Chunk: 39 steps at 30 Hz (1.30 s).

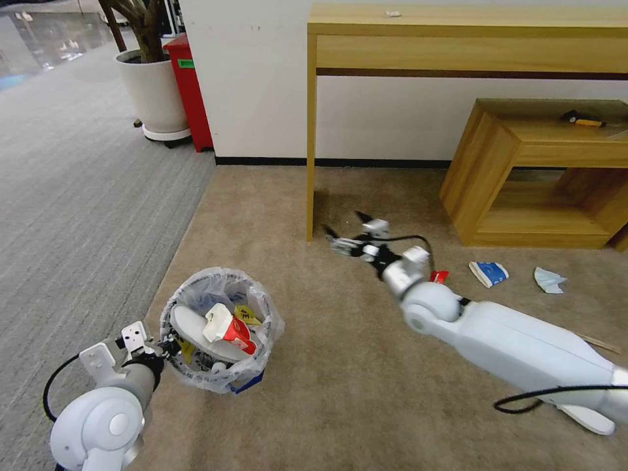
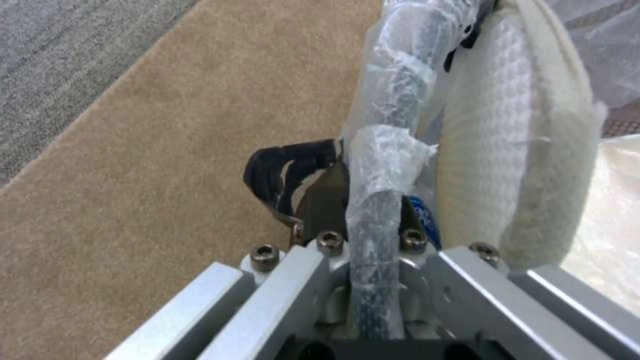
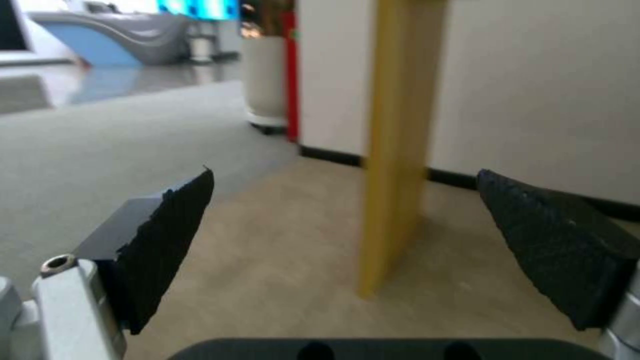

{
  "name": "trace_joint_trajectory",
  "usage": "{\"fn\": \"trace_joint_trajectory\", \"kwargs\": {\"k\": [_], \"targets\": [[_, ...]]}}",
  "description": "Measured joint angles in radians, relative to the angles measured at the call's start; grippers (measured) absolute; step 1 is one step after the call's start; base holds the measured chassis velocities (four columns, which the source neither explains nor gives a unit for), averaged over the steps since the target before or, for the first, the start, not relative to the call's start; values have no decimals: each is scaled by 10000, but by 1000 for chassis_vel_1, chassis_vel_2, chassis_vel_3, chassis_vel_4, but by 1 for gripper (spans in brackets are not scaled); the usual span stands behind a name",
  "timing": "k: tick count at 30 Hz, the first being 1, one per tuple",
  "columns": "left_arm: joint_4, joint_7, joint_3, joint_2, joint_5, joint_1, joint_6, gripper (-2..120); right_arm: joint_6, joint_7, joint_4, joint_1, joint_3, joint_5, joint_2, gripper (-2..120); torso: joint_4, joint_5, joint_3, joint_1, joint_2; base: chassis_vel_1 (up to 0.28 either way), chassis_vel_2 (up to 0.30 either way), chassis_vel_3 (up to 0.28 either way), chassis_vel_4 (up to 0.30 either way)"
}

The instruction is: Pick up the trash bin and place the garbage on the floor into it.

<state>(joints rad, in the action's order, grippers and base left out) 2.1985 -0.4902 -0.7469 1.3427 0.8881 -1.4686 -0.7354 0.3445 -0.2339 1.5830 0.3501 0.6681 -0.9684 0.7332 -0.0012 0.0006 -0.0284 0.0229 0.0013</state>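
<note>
The trash bin [image 1: 219,327], a small round black container lined with a clear plastic bag, is being held by its rim at the 7 o'clock corner of the head view, where the left gripper [image 1: 171,347] is clamped onto the bagged edge. In the left wrist view the rim [image 2: 380,165] is seen pinched between the jaws. A white slipper [image 1: 203,330] and a red snack wrapper [image 1: 229,327] are already lying inside, and a blue patch [image 1: 248,383] is showing low on the bin's wall.

The right gripper [image 1: 343,229] is being held out near the picture's centre with its fingers [image 3: 167,235] spread wide and nothing between them, close to the leg [image 1: 311,137] of the wooden desk.

On the beige carpet [image 1: 340,392], toward 3 o'clock, litter is still waiting: a red wrapper [image 1: 439,276], a blue-white packet [image 1: 489,273] and a pale blue mask [image 1: 549,280], with a second white slipper [image 1: 589,418] lying partly under the right arm at 4 o'clock.

The likeliest trouble is judged to be the grip itself: the bin is being carried by one edge through slippery plastic, so it could tilt or slide and spill what is inside. The desk leg could also be struck by the outstretched right arm.
</note>
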Motion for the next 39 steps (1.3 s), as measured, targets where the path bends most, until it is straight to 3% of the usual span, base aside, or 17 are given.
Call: {"fn": "trace_joint_trajectory", "kwargs": {"k": [1, 9, 15, 17, 23, 30, 39], "targets": [[-32, 6, 52, -13, 0, 9, 0, 0, 231, 55, -110, 578, -528, 122, -448, 100, 2, -4, 1, 0, 0, 0, 0, 0, 0], [-77, 50, 133, -33, -20, 23, 0, 0, 710, 378, -184, 2334, -2429, 343, -1588, 100, -1, -4, 1, 0, 1, 0, 0, 0, 0], [46, 103, 34, 21, -97, -102, -1, 0, 857, 709, -212, 2957, -3150, 329, -1739, 100, 11, 2, 1, 0, 0, 0, 0, 0, 0], [57, 109, 29, 45, -124, -116, 0, 0, 909, 799, -195, 3275, -3474, 298, -1765, 99, 4, -9, 2, 0, 1, 0, 0, 0, 0], [54, 130, 49, 70, -165, -125, 0, 0, 1120, 994, -257, 3699, -3851, 358, -1711, 89, 4, -6, 1, 0, 1, 0, 0, 0, 0], [57, 133, 16, -19, -149, -150, 0, 0, 1222, 1092, -278, 3791, -3924, 388, -1661, 92, 6, -6, 1, 0, 0, -22, -26, 34, 25], [46, 154, 23, -10, -144, -156, -1, 0, 1307, 1195, -280, 3715, -3803, 412, -1636, 93, 0, -6, 1, 0, 2, -215, -217, 189, 208]]}}
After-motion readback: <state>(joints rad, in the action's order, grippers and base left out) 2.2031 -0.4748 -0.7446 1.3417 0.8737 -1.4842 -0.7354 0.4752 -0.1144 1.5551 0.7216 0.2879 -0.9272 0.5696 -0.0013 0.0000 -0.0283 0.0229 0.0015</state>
